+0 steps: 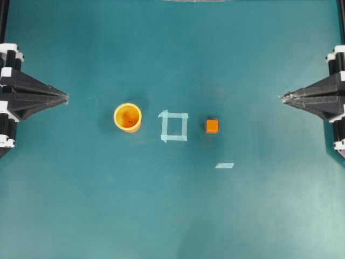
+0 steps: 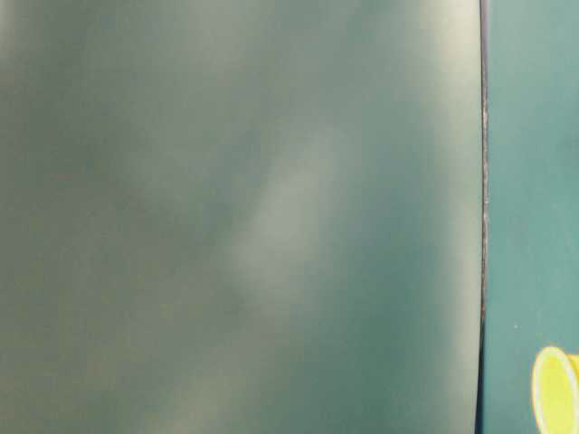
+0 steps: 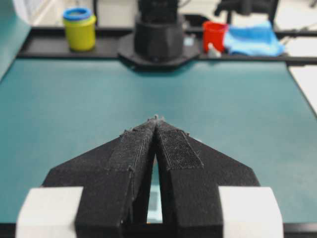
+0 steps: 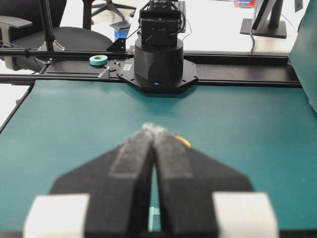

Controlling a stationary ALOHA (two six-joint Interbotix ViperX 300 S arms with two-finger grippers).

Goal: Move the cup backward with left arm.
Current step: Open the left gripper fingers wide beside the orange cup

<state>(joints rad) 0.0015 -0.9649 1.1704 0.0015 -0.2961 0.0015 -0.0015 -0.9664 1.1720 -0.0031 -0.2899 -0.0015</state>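
With both arms parked at the table's sides, I note the left gripper point(image 1: 66, 97) has its two pointed black fingers pressed tip to tip, holding nothing; the left wrist view confirms it, the ribbed pads point(image 3: 173, 148) meeting along a thin seam with white blocks at their roots. The right gripper point(image 1: 284, 97) sits mirrored at the opposite edge, likewise closed and empty.

From the left fingertips the cup point(image 1: 128, 117) lies out toward the table's middle and slightly toward the lower edge of the overhead view, well apart from the tips. It is clearly nearer the left arm than the right, which suits the assignment. It stands upright, mouth up, so its long axis is vertical; I judge a sideways approach with jaws spread would be needed first.

Materials: cup is smooth yellow-orange plastic, round, darker orange inside. Just beyond it a square outline of pale tape point(image 1: 174, 126), then a small orange cube point(image 1: 212, 125), matte and sharp-edged, and a stray tape strip point(image 1: 224, 165). Table point(image 1: 172, 216) is a flat teal mat, faintly glossy. The table-level view is mostly blurred; only the cup's rim shows at its corner.
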